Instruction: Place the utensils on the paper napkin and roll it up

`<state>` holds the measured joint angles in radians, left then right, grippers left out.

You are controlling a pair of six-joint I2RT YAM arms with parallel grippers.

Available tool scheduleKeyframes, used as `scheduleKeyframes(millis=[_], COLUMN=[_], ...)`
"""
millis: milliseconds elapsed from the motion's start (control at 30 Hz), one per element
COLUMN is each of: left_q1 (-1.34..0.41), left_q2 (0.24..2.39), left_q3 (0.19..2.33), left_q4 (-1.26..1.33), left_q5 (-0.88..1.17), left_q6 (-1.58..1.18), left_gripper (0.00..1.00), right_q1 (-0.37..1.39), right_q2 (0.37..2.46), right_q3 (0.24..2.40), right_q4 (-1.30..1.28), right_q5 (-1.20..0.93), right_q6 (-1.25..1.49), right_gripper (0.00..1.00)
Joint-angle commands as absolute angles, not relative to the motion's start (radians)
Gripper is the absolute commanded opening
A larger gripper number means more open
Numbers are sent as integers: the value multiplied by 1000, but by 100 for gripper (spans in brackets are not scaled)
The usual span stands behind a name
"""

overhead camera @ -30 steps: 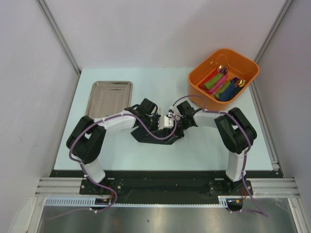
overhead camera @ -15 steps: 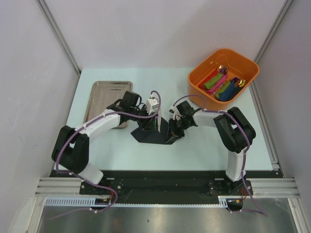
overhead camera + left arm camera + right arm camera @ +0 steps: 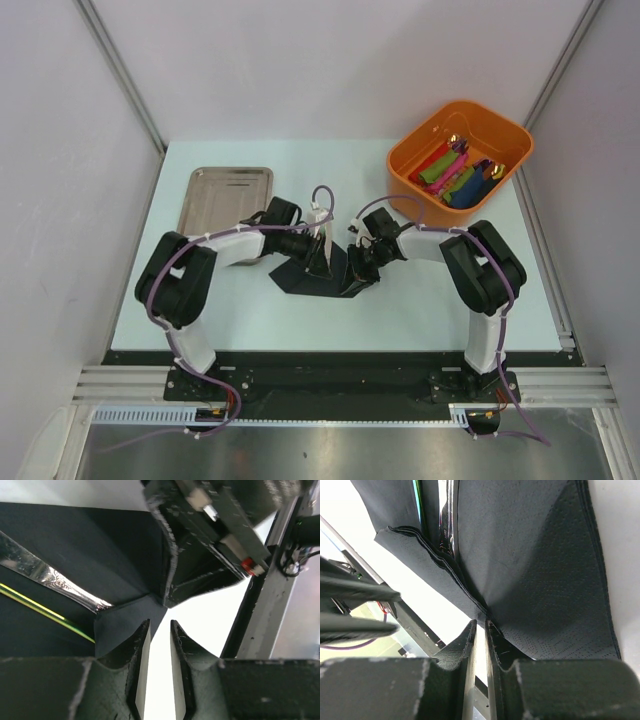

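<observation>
White tabletop (image 3: 440, 290): right fingers (image 3: 469, 639) pinch the crepey black paper napkin (image 3: 535, 570); left fingers (image 3: 141, 655) barely parted, empty.

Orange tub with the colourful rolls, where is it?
In the top view, the orange plastic tub sits at the white table's far right corner, across from the flat steel tray at far left.

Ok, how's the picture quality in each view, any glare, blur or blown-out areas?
Top external: even, sharp light, though the thin black paper napkin reads as a flat dark patch. Left wrist: glare on the embossed silver utensil handle, and the white table blows out. Right wrist: napkin texture is crisp, table overexposed at the edges.
</observation>
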<state>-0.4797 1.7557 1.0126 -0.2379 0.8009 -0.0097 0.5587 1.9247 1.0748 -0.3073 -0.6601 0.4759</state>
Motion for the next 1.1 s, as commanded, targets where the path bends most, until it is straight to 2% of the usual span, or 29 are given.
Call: scheduleKeyframes(millis=[0,333,367,500,533,833,1067], left_q1=[-454,-410,-410,-407,-407,-402,-396], left_q2=[1810,1907,1914,1925,1927,1937,1942], left_q3=[1006,1003,1005,1000,1000,1011,1008], left_q4=[-115,-38,-37,-28,-26,-38,-34], left_q5=[887,899,897,893,893,887,885], left_q6=[-158,-221,-222,-216,-215,-206,-209], left_gripper=[25,21,21,21,21,20,19], right_q1=[552,554,552,534,529,495,495], right_q2=[1918,1882,1876,1829,1807,1770,1807], right_q3=[1101,1114,1120,1129,1131,1137,1146], right_q4=[-322,-350,-362,-397,-406,-495,-509], right_q5=[-635,-637,-632,-598,-586,-420,-333], right_q6=[446,411,405,382,370,313,310], right_gripper=[16,21,27,42,49,74,73])
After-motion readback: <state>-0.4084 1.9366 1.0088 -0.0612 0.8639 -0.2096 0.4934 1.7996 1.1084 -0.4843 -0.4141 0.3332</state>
